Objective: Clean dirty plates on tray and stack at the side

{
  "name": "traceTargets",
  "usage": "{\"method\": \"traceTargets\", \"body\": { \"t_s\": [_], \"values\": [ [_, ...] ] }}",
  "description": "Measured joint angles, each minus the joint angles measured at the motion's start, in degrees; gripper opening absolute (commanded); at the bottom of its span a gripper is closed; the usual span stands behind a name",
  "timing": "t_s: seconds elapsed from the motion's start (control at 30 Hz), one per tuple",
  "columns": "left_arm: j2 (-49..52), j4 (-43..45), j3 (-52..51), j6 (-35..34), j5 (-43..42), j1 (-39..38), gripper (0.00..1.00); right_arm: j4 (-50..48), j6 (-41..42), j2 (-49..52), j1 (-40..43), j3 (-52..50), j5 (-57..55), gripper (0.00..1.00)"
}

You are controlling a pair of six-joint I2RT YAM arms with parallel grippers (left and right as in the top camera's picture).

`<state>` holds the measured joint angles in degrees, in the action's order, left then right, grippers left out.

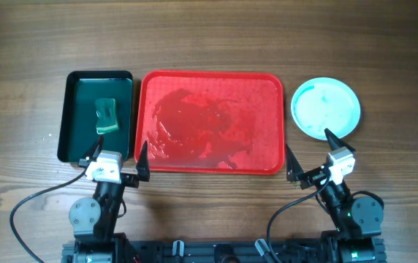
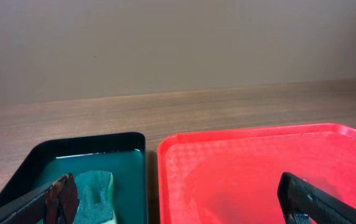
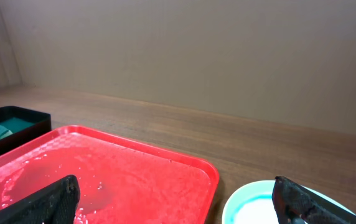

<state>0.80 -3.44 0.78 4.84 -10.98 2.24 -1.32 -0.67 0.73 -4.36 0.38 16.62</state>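
1. Your tray (image 1: 210, 74) lay in the middle of the overhead frame, wet and glistening, with no plate on it
2. The plates (image 1: 325, 108) sat on the wooden table (image 1: 384, 44) at the right of the frame, near the tray's right rim but apart from it; only a pale turquoise top face showed, so you could not count what lay beneath
3. Your left gripper (image 1: 119, 146) hung at the lower left, by the near edges of the black tray (image 1: 69, 117) and the red one, jaws spread wide and empty
4. Your right gripper (image 1: 308, 140) hung at the lower right, also spread and grasping nothing, one tip close to the pile's lower edge
5. The sponge (image 1: 107, 117) rested in the black tray at the left
6. Judged from this, the job looked done or nearly so: tray cleared, plates at the side; whether the top plate was fully clean I cannot tell
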Motion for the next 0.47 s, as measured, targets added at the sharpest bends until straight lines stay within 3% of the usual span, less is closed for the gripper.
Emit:
{"method": "traceTargets", "body": {
  "t_s": [0.47],
  "values": [
    [-0.02, 0.00, 0.00, 0.00, -0.02, 0.00, 1.00, 0.00, -0.02, 0.00, -0.02, 0.00, 0.00, 1.00]
  ]
}}
